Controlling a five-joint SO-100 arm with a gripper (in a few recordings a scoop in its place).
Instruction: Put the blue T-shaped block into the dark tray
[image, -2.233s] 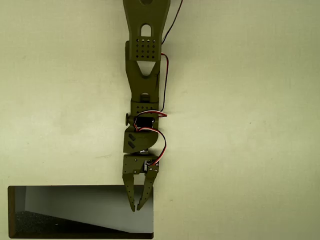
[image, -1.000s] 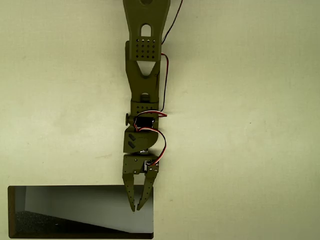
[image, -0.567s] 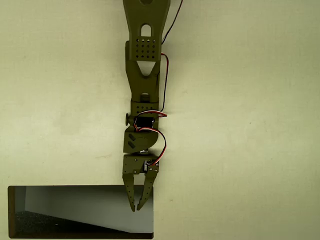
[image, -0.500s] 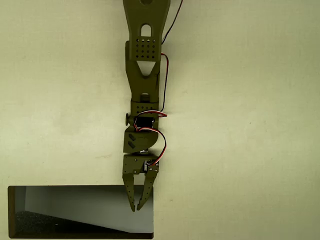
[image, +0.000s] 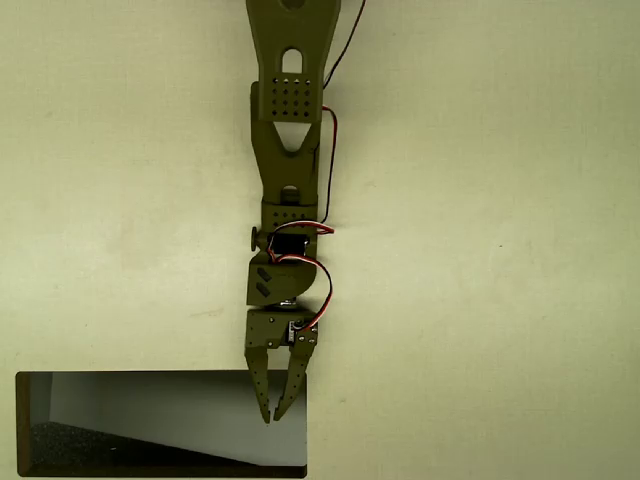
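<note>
In the overhead view my olive-green arm reaches down from the top edge. Its gripper (image: 271, 416) hangs over the right end of the dark tray (image: 22, 425). The two fingers meet at their tips, with nothing visible between them. The tray lies along the bottom left, showing a pale grey inner wall and a black speckled floor. The blue T-shaped block is out of view; part of the tray's right end lies hidden under the fingers.
The pale table surface (image: 480, 250) spreads to the left and right of the arm. Red and black wires (image: 328, 150) run along the arm's right side.
</note>
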